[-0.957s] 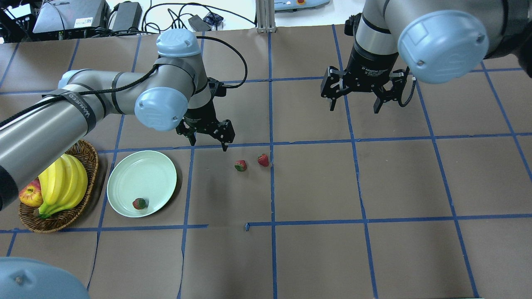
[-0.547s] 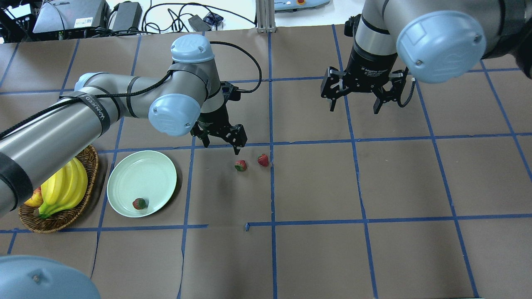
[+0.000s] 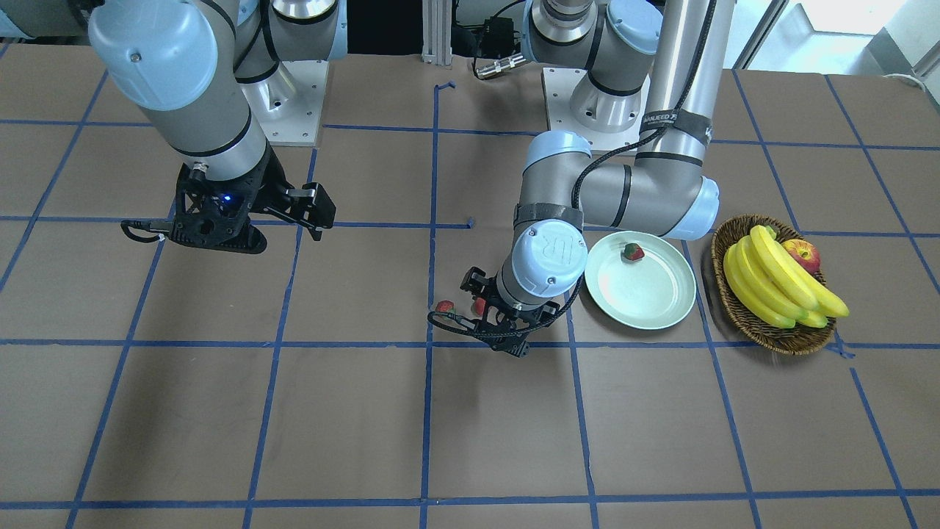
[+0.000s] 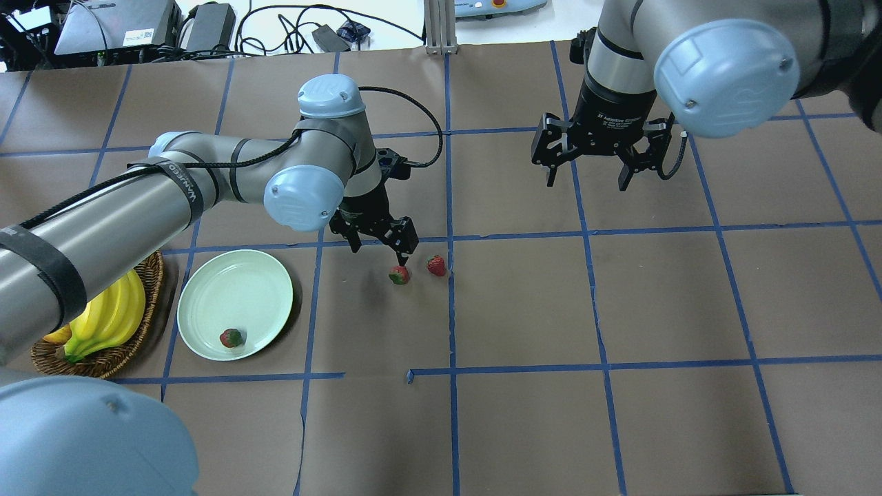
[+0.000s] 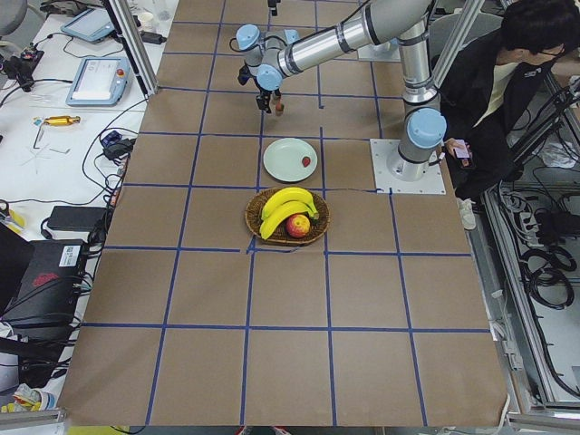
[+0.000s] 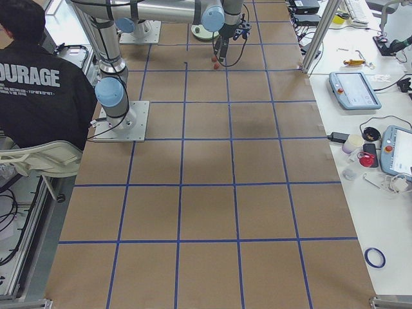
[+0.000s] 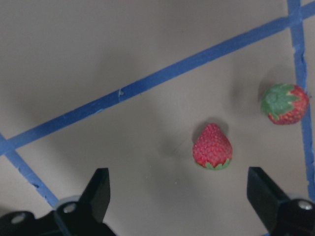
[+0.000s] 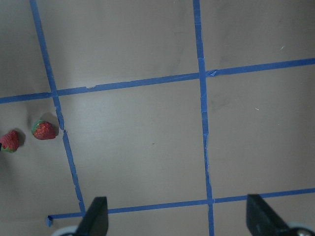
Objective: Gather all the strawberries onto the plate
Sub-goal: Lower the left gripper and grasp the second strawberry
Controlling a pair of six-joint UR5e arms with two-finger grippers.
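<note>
Left pincer slid right, wide beside a strawberry; right pincer, labelled "Adaptive Gripper", also wide.

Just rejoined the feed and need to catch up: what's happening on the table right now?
The left gripper, fingers open, hovers low over the nearer strawberry, which lies on the table. A second strawberry lies just beside it, untouched. A third strawberry already sits in the plate. The right gripper hangs open and empty, away from all of them.
</note>
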